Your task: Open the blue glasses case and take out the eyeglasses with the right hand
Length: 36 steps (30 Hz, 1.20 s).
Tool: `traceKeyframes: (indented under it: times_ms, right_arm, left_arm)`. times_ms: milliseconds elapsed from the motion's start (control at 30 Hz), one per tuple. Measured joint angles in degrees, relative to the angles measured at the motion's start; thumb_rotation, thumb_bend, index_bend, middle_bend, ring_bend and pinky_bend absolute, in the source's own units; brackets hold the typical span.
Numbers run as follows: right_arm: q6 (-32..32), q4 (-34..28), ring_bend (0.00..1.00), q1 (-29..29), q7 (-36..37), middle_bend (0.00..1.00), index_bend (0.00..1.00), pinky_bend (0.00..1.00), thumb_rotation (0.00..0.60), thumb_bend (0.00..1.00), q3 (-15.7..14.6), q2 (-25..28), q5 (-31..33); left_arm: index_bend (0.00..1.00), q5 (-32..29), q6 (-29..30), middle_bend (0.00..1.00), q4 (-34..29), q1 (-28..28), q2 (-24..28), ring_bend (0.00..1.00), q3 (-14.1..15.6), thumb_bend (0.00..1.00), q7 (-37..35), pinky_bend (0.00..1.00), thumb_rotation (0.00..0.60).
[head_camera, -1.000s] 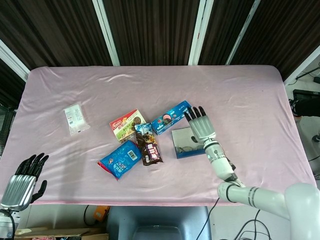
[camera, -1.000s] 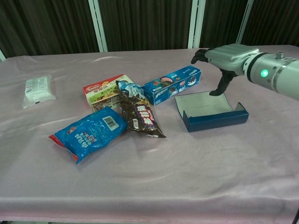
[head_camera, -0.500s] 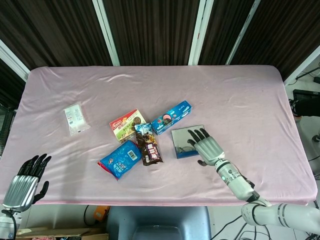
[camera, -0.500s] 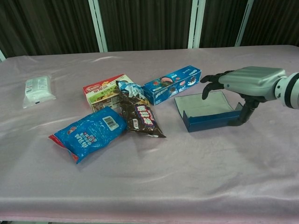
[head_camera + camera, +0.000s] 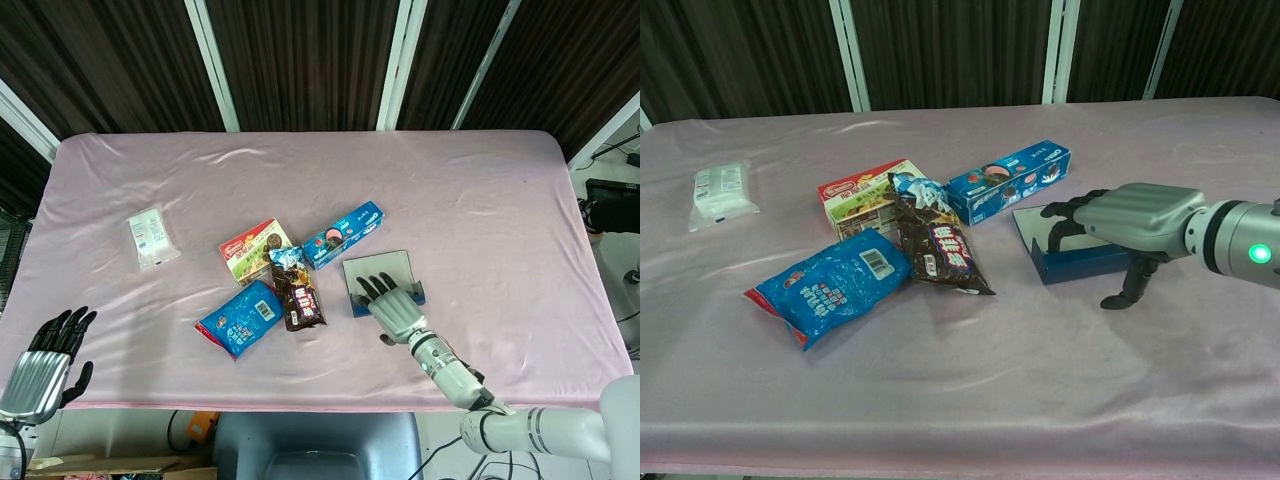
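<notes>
Pink cloth covers the table (image 5: 480, 190); the right hand (image 5: 395, 308) hovers, fingers spread and empty, over the open blue glasses case (image 5: 1080, 262); the left hand (image 5: 40, 365) hangs open off the table's edge.

1. Pink-clothed table (image 5: 940, 400) seen from chest height, dark curtains behind.
2. Right hand (image 5: 1127, 222) reaching in from the right edge, palm down, fingers (image 5: 1065, 212) spread and pointing left, holding nothing.
3. Under the fingers, open blue glasses case (image 5: 1070, 262), grey-lined lid (image 5: 1030, 222) showing just past the fingertips; contents hidden by the hand.
4. Thumb hanging down beside the case's near wall.
5. Beyond the fingertips, long blue cookie box (image 5: 1007, 180).
6. Further left of the fingertips: dark snack bag (image 5: 945, 250), red-and-green box (image 5: 862, 198), blue packet (image 5: 830, 284).
7. Far left, well apart from the fingers, white pouch (image 5: 719, 192).
</notes>
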Motion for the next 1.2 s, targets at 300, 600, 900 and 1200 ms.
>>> traceKeyframes:
  times_ms: [300,600,900,1200]
  right_arm:
    - [1.32,-4.85,0.00,-1.83,-0.34,0.00,0.39,0.00,0.600,0.36,-4.47,3.41,-4.92]
    - [3.53,-9.23,0.00,-6.12,2.29,0.00,0.40,0.00,0.600,0.36,-10.82,10.53,-13.71]
    - [6.73,-7.07,0.00,-11.23,8.25,0.00,0.41,0.00,0.600,0.36,-14.65,15.97,-21.20]
    - [7.68,0.26,0.00,-13.86,12.06,0.00,0.42,0.00,0.600,0.36,-13.35,16.25,-22.55]
  left_arm:
    - [0.00,0.14,0.38,0.05,0.04,0.19,0.10,0.05,-0.01,0.46,-0.23,0.15,0.600]
    - [0.00,0.50,0.60,0.05,-0.09,0.35,-0.05,0.05,0.15,0.46,0.26,0.15,0.600]
    - [0.00,0.71,0.27,0.05,-0.24,0.33,-0.40,0.05,0.35,0.46,1.24,0.15,0.600]
    - [0.00,0.34,-0.28,0.05,-0.37,0.16,-0.68,0.05,0.28,0.46,1.94,0.15,0.600]
